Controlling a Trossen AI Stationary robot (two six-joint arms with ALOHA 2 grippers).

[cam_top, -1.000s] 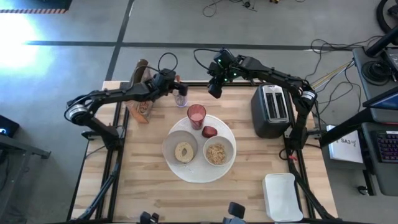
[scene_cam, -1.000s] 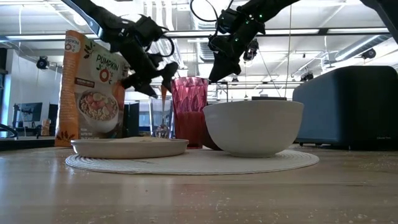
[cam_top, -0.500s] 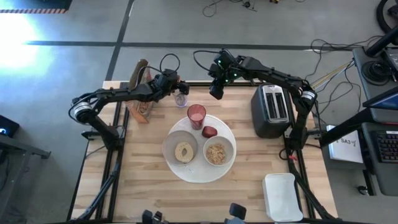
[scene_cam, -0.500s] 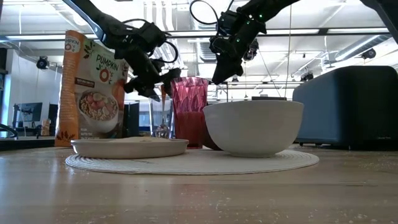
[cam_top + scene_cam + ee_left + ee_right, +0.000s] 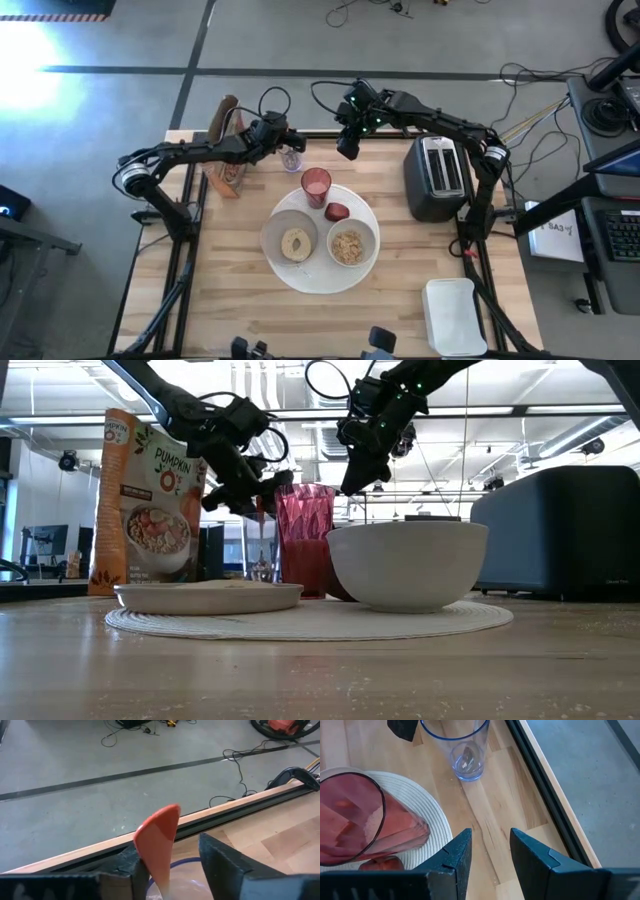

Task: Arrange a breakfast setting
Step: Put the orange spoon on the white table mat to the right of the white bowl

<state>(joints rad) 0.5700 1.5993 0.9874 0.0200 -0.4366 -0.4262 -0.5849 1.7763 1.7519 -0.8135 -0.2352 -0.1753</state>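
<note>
- My left gripper (image 5: 167, 865) has its jaws partly apart, with the orange-handled spoon (image 5: 157, 840) standing between them against one finger; whether both fingers press it I cannot tell.
- That gripper hangs over the clear blue-tinted drinking glass (image 5: 291, 160), which stands at the far edge of the pale wooden table (image 5: 240, 290), just beyond the large round white plate (image 5: 318, 280) and toward my left side.
- The spoon's handle runs down into the glass, seen in the low view (image 5: 260, 520).
- My right gripper (image 5: 487, 852) has its jaws open with nothing between them; it hovers in the air beyond the plate's far rim, near the glass.
- The pink tumbler (image 5: 316, 186) stands on the plate's far rim.
- The red apple (image 5: 337, 211) lies on the plate just beside the tumbler.
- One small white bowl (image 5: 292, 240) on the plate's left half holds the bagel (image 5: 295, 244).
- The other small white bowl (image 5: 351, 243) on the plate's right half holds the cereal (image 5: 348, 247).
- A cereal box (image 5: 145, 500) stands at the table's far left edge, left of the plate.
- The black toaster (image 5: 435, 176) sits right of the plate.
- The white rectangular tray (image 5: 454, 315) lies nearer than the plate, to the right.
</note>
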